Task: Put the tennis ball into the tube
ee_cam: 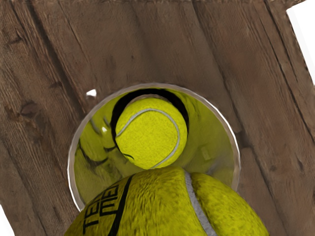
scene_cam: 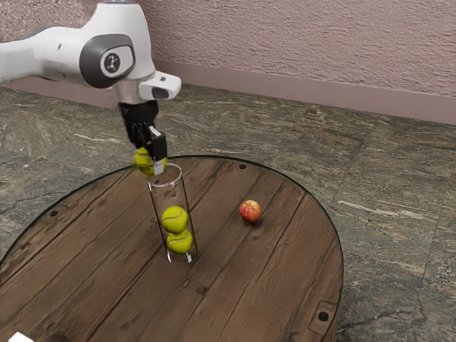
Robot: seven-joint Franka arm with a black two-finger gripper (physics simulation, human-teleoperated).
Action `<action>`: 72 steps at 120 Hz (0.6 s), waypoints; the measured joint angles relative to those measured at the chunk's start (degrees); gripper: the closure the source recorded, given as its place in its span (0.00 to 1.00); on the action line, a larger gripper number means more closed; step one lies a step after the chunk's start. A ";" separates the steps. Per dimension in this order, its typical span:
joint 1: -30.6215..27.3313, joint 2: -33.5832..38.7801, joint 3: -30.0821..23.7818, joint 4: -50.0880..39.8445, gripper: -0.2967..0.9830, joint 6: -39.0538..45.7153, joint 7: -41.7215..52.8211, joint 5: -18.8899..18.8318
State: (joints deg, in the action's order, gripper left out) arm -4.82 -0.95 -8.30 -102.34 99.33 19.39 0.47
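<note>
My gripper (scene_cam: 152, 165) is above the table, shut on a yellow-green tennis ball (scene_cam: 144, 162), beside and slightly above the tube's mouth in the exterior view. The clear tube (scene_cam: 188, 214) stands upright with two tennis balls stacked inside, the upper ball (scene_cam: 174, 219) resting on the lower ball (scene_cam: 180, 241). In the wrist view, the held ball (ee_cam: 162, 206) overlaps the near part of the tube's rim (ee_cam: 236, 142), and a ball (ee_cam: 150, 135) shows down inside the tube. The far finger is hidden behind the ball and near finger.
A red-yellow apple (scene_cam: 250, 211) lies on the round wooden table (scene_cam: 285, 263), apart from the tube, toward the exterior view's right. Part of a white object (scene_cam: 20, 337) shows at the exterior view's lower left corner.
</note>
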 joint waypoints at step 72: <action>1.01 -4.49 0.06 2.80 0.52 0.13 0.28 0.83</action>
State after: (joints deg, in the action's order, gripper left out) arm -3.81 -5.44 -8.23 -99.54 99.45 19.67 1.30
